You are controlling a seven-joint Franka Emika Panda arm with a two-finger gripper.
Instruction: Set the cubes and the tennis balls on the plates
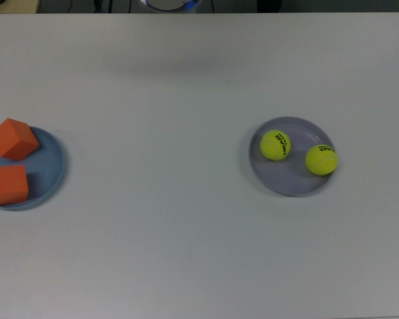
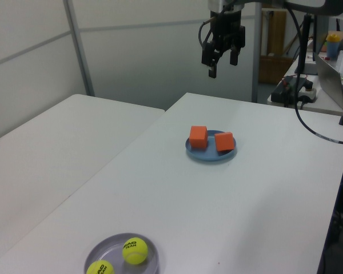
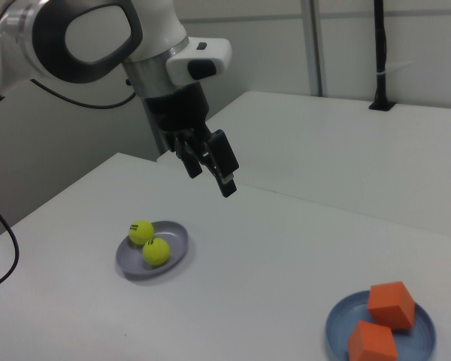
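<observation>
Both orange cubes sit on blue plate, top view 9 o'clock; both tennis balls on lavender plate, 3 o'clock. Hand raised, spread, empty. Risk: bumped plate lets balls roll onto worktop.

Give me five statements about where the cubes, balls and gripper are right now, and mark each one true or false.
1. Both cubes sit on the blue plate. True.
2. One tennis ball lies loose on the table. False: both balls rest on the lavender plate.
3. The gripper holds a cube. False: it is open, holds nothing, and hangs high above the table.
4. The two balls touch each other in the top view. False: a gap of plate shows between them.
5. In the left view, the blue plate lies farther away than the lavender plate. True.
</observation>
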